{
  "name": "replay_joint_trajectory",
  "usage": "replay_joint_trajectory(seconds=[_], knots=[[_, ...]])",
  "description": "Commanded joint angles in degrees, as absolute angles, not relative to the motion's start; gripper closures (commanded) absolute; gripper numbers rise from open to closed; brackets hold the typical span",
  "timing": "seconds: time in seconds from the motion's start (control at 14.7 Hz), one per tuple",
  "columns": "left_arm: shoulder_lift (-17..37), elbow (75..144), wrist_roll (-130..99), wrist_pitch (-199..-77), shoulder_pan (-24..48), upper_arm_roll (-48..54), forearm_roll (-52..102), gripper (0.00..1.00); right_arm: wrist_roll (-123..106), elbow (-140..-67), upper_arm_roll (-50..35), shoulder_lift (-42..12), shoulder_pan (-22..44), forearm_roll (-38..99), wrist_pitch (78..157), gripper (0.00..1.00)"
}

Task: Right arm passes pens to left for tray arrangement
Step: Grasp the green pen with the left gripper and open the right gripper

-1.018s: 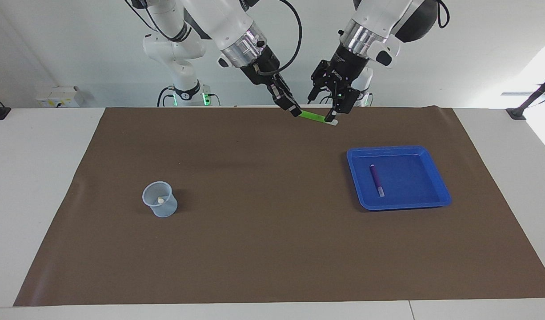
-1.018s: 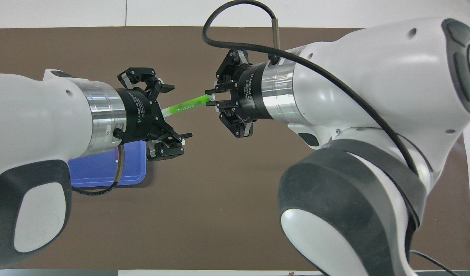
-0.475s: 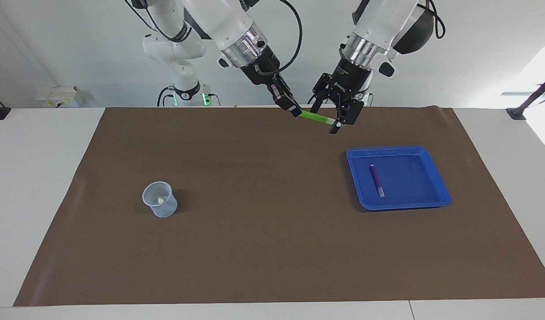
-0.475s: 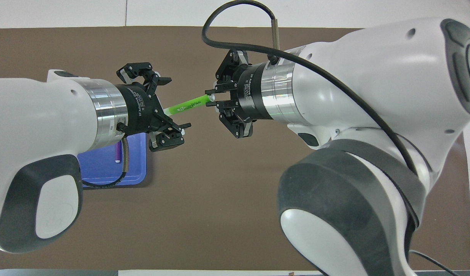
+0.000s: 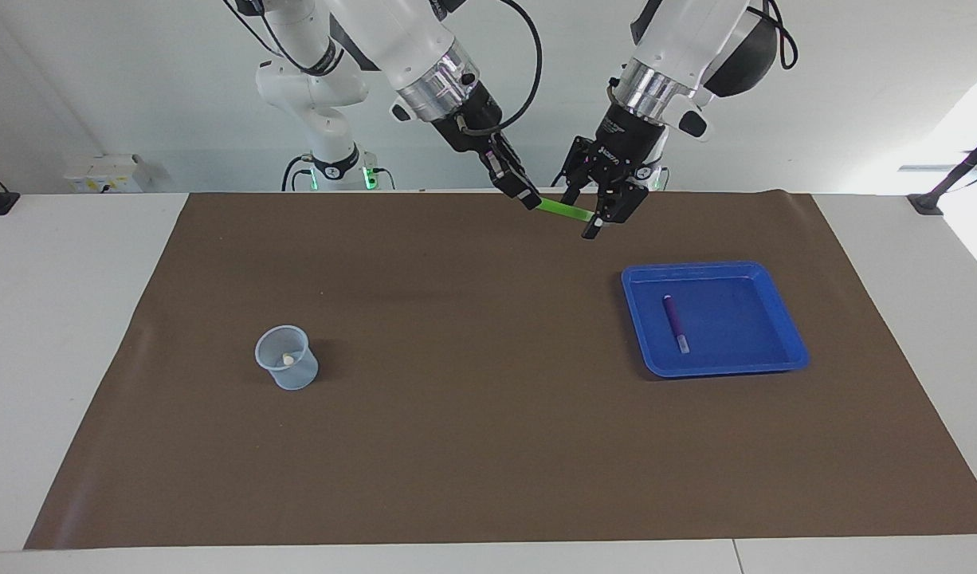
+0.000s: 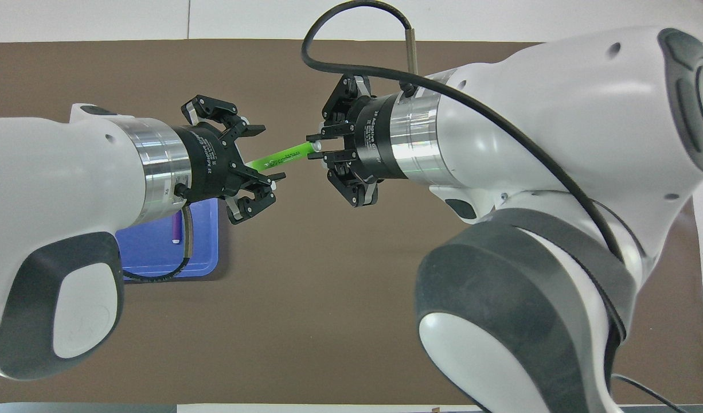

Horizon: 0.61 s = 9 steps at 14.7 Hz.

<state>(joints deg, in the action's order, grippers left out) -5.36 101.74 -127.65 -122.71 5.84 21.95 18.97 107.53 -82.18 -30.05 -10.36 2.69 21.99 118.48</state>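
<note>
My right gripper (image 5: pixel 528 199) (image 6: pixel 316 150) is shut on one end of the bright green pen (image 5: pixel 564 210) (image 6: pixel 285 156) and holds it in the air over the mat's edge nearest the robots. My left gripper (image 5: pixel 596 223) (image 6: pixel 265 154) is around the pen's other, whitish end, its fingers still a little apart. The purple pen (image 5: pixel 674 323) (image 6: pixel 175 229) lies in the blue tray (image 5: pixel 743 319) (image 6: pixel 202 252) toward the left arm's end of the table. No yellow pen body shows.
A small translucent pale-blue cup (image 5: pixel 285 359) stands on the brown mat (image 5: pixel 472 399) toward the right arm's end, with a whitish tip (image 5: pixel 287 360) inside it. In the overhead view the right arm hides the cup.
My left gripper has moved onto the pen's whitish end and its fingers have narrowed around it. The right gripper and the pen have stayed in place.
</note>
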Motion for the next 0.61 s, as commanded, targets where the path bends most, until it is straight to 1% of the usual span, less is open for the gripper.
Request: replay_joint_trajectory(seconds=[0.0,0.14,0.27,0.34,0.41,0.48,0.54], knots=[[-6.0,101.7,-128.1,-123.0,6.2,21.7,17.9,0.44,107.6,-81.7,-30.8,-10.8,2.1,22.2,118.5,1.00],[-6.1,101.6,-128.1,-123.0,6.1,21.7,17.9,0.46,107.6,-81.7,-30.8,-10.8,2.2,22.2,118.5,1.00],[-6.1,101.8,-128.1,-123.0,6.1,21.7,17.9,0.55,107.6,-81.7,-30.8,-10.8,2.1,22.2,118.4,1.00],[-6.2,101.8,-128.1,-123.0,6.1,21.7,17.9,0.63,107.4,-81.7,-30.8,-10.8,2.1,22.2,118.3,1.00],[-6.2,101.8,-128.1,-123.0,6.1,21.7,17.9,0.76,107.4,-81.8,-30.8,-10.8,2.1,22.2,118.3,1.00],[-6.2,101.8,-128.1,-123.0,6.1,21.7,17.9,1.00,107.4,-81.8,-30.8,-10.8,2.1,22.2,118.3,1.00],[-6.2,101.8,-127.8,-123.3,6.2,21.6,17.8,1.00,107.4,-81.7,-30.8,-10.8,2.1,22.2,118.3,1.00]])
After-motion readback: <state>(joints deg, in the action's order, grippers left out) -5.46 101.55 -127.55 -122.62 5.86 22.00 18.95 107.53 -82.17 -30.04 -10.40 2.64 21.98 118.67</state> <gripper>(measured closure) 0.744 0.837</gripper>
